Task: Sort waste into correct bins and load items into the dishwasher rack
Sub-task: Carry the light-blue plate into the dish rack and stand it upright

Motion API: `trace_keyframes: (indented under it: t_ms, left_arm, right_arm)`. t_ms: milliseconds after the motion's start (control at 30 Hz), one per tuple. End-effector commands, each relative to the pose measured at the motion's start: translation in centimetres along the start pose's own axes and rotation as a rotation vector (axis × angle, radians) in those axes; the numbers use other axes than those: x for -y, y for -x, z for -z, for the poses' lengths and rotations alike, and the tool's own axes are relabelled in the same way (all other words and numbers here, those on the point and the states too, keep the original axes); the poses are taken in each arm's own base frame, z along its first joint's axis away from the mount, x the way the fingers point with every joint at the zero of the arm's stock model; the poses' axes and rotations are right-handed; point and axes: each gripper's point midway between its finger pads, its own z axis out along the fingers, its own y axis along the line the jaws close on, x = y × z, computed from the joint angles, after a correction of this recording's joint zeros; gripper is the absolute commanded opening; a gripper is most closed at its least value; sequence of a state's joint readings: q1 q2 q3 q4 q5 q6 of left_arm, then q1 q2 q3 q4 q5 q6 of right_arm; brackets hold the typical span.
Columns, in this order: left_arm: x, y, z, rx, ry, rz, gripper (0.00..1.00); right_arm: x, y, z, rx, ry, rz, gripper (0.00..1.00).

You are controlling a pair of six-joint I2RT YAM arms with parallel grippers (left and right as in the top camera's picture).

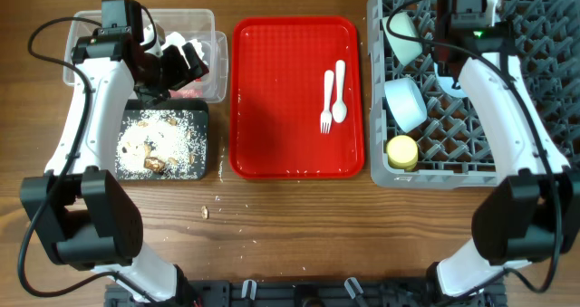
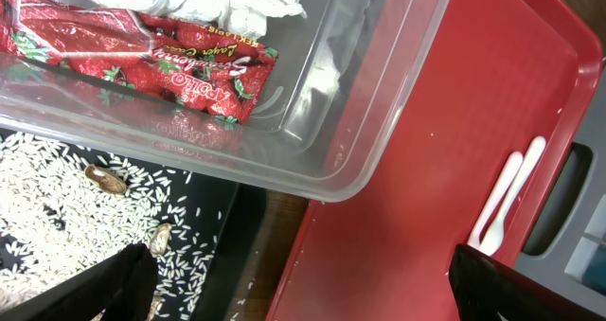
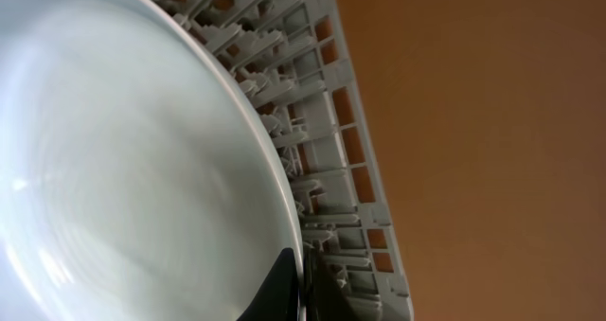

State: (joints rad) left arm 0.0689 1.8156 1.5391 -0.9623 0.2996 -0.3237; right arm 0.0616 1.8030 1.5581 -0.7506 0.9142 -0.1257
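My left gripper (image 1: 184, 62) (image 2: 322, 293) is open and empty, hovering over the near edge of the clear tub (image 1: 91, 31) (image 2: 379, 122). A crumpled wrapper with red print (image 2: 170, 56) lies inside the tub. The black tray (image 1: 201, 144) holds rice and brown scraps (image 1: 159, 142) (image 2: 57, 184). A white spoon (image 1: 340, 91) and fork (image 1: 327, 100) lie on the red tray (image 1: 281, 90). My right gripper (image 3: 298, 283) is shut on the rim of the pale blue plate (image 3: 123, 169) over the grey rack (image 1: 535, 81) (image 3: 327, 122). The rack holds a green bowl (image 1: 405, 33), a blue bowl (image 1: 405, 103) and a yellow cup (image 1: 401, 151).
A few loose scraps (image 1: 207, 211) lie on the wooden table in front of the black tray. The red tray sits between the bins and the rack. The right arm (image 1: 494, 81) reaches across the rack from the front.
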Motion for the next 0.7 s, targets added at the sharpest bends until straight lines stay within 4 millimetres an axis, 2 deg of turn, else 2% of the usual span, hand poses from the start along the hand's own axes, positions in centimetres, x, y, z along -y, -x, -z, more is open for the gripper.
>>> trace_keyframes:
  t_ms: [0,100,133,233,300,367,400,433,467,567,633,667]
  left_arm:
    - [-0.2,0.3,0.3,0.011,0.004,0.001,1.00]
    - [-0.2,0.3,0.3,0.011,0.004,0.001,1.00]
    - [-0.1,0.3,0.3,0.011,0.003,0.001,1.00]
    - [-0.2,0.3,0.3,0.011,0.004,0.001,1.00]
    - [-0.2,0.3,0.3,0.011,0.004,0.001,1.00]
    - [-0.2,0.3,0.3,0.011,0.004,0.001,1.00]
    - [-0.2,0.3,0.3,0.011,0.004,0.001,1.00]
    - [-0.2,0.3,0.3,0.011,0.004,0.001,1.00]
    - [-0.2,0.3,0.3,0.011,0.004,0.001,1.00]
    - [-0.2,0.3,0.3,0.011,0.004,0.001,1.00]
    - [-0.2,0.3,0.3,0.011,0.004,0.001,1.00]
    - [-0.2,0.3,0.3,0.011,0.004,0.001,1.00]
  right_arm:
    - [-2.1,-0.4,-1.1,-0.018,0.046,0.028,0.05]
    - [-3.4,0.1,-0.8,0.005,0.131,0.010,0.30]
    - [-3.4,0.3,-0.7,0.010,0.140,-0.002,0.47]
    - [-2.8,0.6,0.0,0.026,0.163,-0.070,0.77]
    - [-2.7,1.0,1.4,0.055,0.238,-0.090,0.91]
    - [-2.8,1.5,3.6,0.092,0.370,-0.106,0.99]
    - [-3.2,1.8,5.1,0.117,0.459,-0.115,1.00]
    - [-4.0,2.3,7.4,0.160,0.600,-0.127,1.00]
    - [-5.2,3.0,10.8,0.218,0.807,-0.155,1.00]
    - [-6.9,3.8,18.5,0.314,1.225,-0.178,1.00]
    - [-7.5,4.4,22.5,0.354,1.449,-0.190,0.99]
    - [-8.1,4.8,23.3,0.340,1.494,-0.215,0.98]
